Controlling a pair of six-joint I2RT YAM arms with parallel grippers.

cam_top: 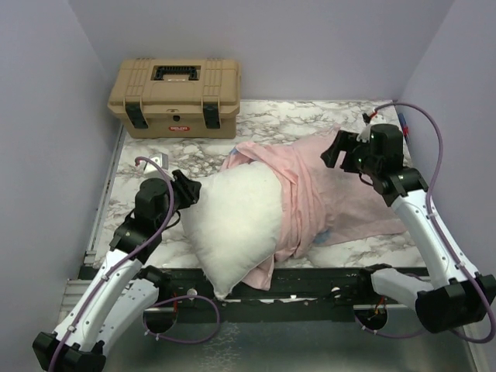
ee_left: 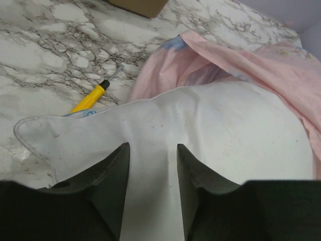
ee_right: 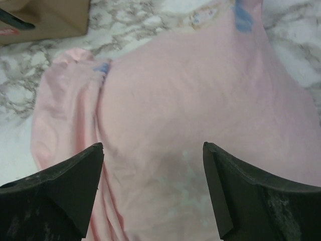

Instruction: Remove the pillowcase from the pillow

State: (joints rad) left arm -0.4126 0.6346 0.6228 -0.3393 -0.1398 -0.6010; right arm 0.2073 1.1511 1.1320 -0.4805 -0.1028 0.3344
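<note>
The white pillow (cam_top: 232, 225) lies across the middle of the table, its near corner hanging over the front edge. The pillowcase (cam_top: 325, 194), pale pink side out, covers only the pillow's far right part and spreads flat to the right. My left gripper (cam_top: 188, 194) is at the pillow's left edge; in the left wrist view its jaws (ee_left: 153, 148) stand narrow, with the pillow (ee_left: 225, 130) between them but not gripped. My right gripper (cam_top: 339, 151) hovers open over the pillowcase (ee_right: 190, 90), with nothing between its jaws (ee_right: 153, 145).
A tan toolbox (cam_top: 177, 97) stands at the back left. A yellow screwdriver (ee_left: 93, 98) lies on the marble top just left of the pillow. Walls close in on both sides. The black frame rail (cam_top: 325, 283) runs along the front edge.
</note>
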